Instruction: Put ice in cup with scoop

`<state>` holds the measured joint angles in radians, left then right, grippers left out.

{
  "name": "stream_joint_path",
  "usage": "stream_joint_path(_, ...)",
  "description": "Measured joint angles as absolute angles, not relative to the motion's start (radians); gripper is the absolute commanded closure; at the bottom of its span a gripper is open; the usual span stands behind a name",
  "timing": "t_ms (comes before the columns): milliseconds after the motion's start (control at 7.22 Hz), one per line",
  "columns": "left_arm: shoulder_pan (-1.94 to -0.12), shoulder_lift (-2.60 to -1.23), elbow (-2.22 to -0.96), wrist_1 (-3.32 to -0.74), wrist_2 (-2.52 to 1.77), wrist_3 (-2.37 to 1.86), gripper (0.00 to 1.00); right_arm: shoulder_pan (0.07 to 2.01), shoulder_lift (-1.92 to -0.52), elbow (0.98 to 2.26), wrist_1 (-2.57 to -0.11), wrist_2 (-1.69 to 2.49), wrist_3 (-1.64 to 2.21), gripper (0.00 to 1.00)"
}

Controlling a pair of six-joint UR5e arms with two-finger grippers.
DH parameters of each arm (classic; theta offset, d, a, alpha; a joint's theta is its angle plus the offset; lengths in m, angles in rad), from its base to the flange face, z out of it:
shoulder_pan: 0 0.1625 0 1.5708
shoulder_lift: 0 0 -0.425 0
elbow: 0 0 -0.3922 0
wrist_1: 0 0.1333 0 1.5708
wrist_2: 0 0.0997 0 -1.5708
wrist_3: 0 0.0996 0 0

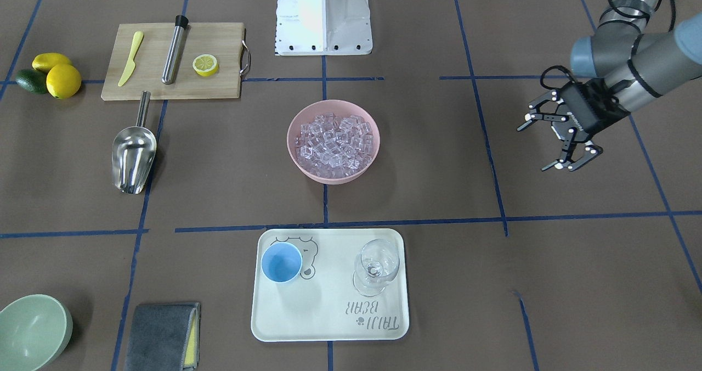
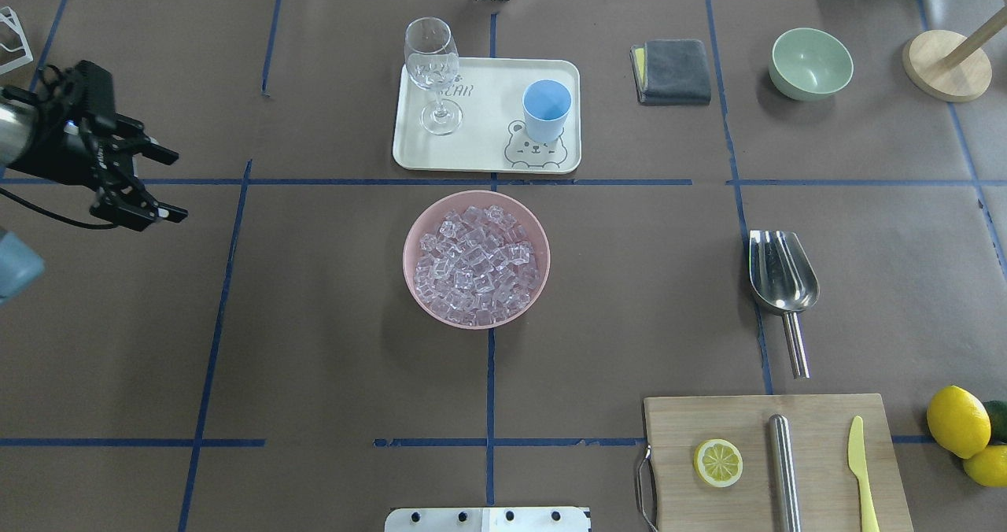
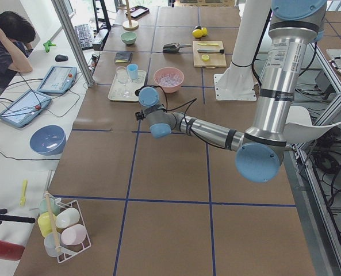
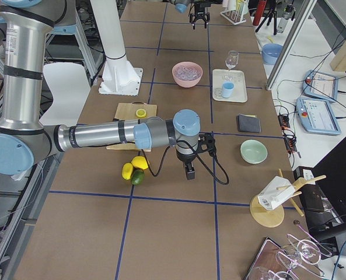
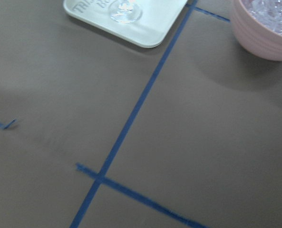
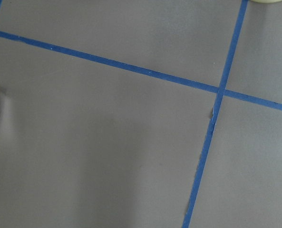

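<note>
Silver arms (image 3: 276, 80) were capped in pale blue; black cables (image 1: 555, 67) were looped by the left gripper's (image 1: 536, 147) black fingers (image 2: 145, 213).

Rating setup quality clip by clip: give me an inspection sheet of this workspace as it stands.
Surface: brown table with a blue tape grid.
Job's things: ice heaped in pink bowl; cup empty, upright on tray; scoop lying empty on the table, ungripped.
Clutter: stemmed glass on the tray; cutting board with knife, steel cylinder, lemon half; lemons; green bowl; grey cloth.
Grippers: left gripper open, holding nothing; right gripper open, holding nothing.
Cables: black cable loops at the left wrist.
Surroundings: operator seated with tablets beyond the table.
</note>
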<state>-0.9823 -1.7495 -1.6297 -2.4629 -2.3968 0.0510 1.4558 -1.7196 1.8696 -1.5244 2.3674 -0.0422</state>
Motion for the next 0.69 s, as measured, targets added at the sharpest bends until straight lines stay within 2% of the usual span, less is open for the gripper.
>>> stream_joint_path(415, -0.787, -1.858, -1.587, -2.499, -2.252, 0.057, 0.00, 1.390, -1.686, 1.875, -1.521, 2.363, 0.049, 0.00)
stream_joint_path(692, -0.714, -1.934, -1.485, -2.634, -2.223, 0.054, 0.00, 1.358, -1.669, 1.878, -1.520, 2.364, 0.093, 0.00)
